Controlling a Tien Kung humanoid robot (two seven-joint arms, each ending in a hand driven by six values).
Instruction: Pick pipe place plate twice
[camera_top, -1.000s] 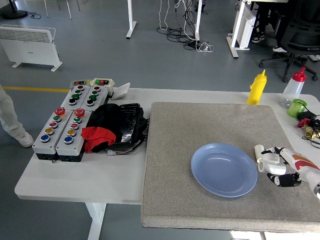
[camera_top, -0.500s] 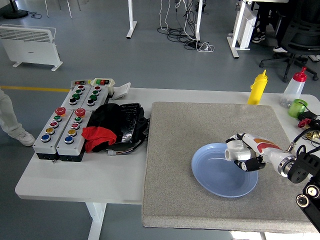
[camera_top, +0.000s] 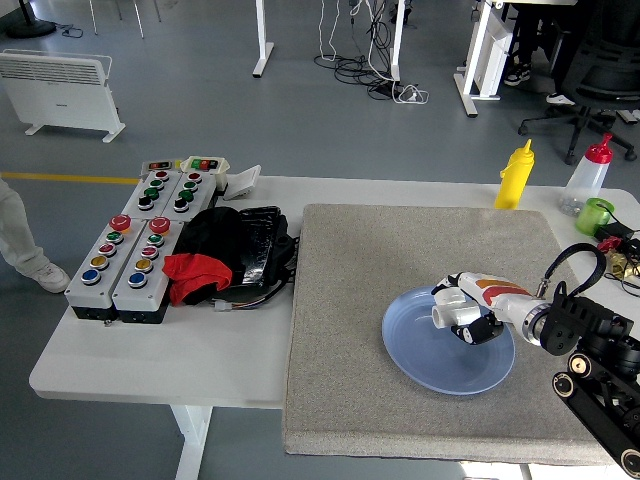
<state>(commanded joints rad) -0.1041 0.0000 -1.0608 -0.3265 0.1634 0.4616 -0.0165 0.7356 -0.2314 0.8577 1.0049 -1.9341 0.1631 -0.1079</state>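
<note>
**Pipe held over the plate**

The right hand (camera_top: 468, 312) reached in from the right edge, its fingers (camera_top: 452, 288) curled round a short white pipe (camera_top: 447, 314) — one open end of it faced left. Hand and pipe were over the blue plate (camera_top: 425, 362), toward its upper right part; whether the pipe touched the plate could not be told from this view. The plate lay on the grey mat (camera_top: 380, 250) that covered the right part of the white table (camera_top: 150, 350).

At the mat's far edge stood a yellow bottle (camera_top: 513, 176), and further right a clear bottle (camera_top: 585, 173) with a red cap, beside a green cup (camera_top: 594, 214). Left of the mat lay a black bundle (camera_top: 240, 245) with a red cloth (camera_top: 193, 273) on its near side (the two were touching), and left of that sat grey button boxes (camera_top: 125, 260) with coloured buttons — two long ones side by side, smaller ones behind. A white heater (camera_top: 60, 90) stood on the floor, well beyond the table.
</note>
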